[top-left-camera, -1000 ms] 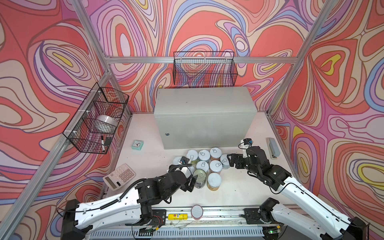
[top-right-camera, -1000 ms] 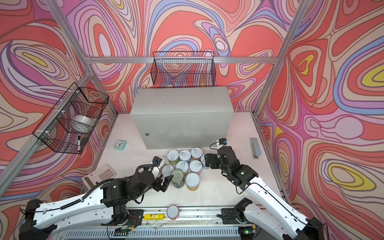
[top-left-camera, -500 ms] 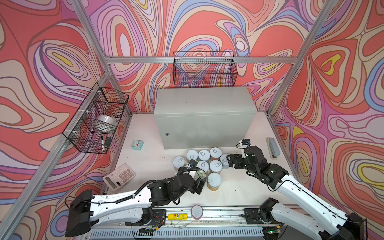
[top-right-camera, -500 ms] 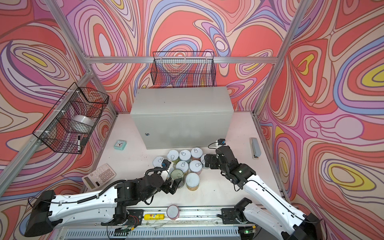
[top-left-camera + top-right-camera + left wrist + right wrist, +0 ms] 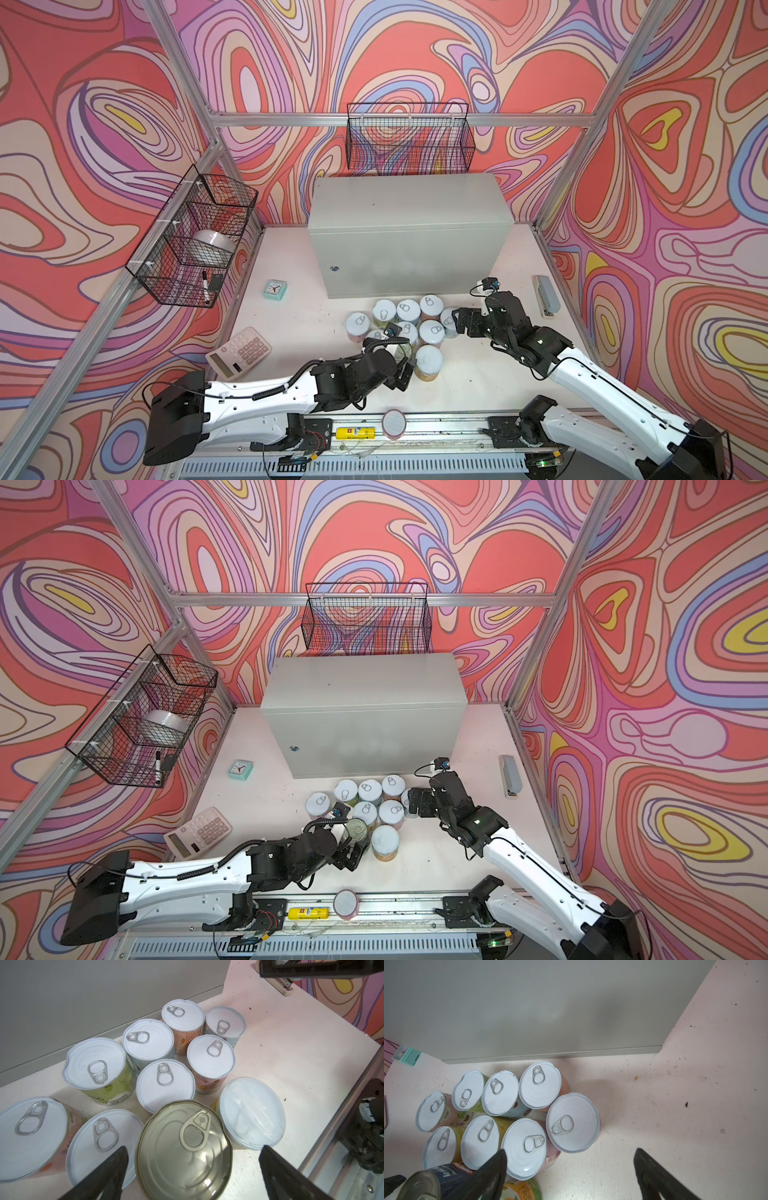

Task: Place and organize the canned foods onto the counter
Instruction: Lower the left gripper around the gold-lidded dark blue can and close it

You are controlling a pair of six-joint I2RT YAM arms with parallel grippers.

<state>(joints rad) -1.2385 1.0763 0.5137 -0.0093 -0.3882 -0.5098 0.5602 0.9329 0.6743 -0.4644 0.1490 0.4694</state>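
Canned foods (image 5: 431, 330) stand upright, axes vertical, before the counter (image 5: 407, 216); open tabletop (image 5: 486, 374) lies to their right. Left end effector (image 5: 193, 1148) and right end effector (image 5: 570, 1150) gape wide.

Ten canned foods (image 5: 408, 311): eight short white-lidded tins (image 5: 165, 1082), one metal-lidded tin (image 5: 356, 830) and one plastic-capped tin (image 5: 429, 360), both at the cluster's six o'clock. One counter (image 5: 409, 216). Two wire baskets (image 5: 409, 137), at twelve and nine o'clock. One calculator (image 5: 239, 351), one clock (image 5: 275, 289), one stapler (image 5: 546, 293).
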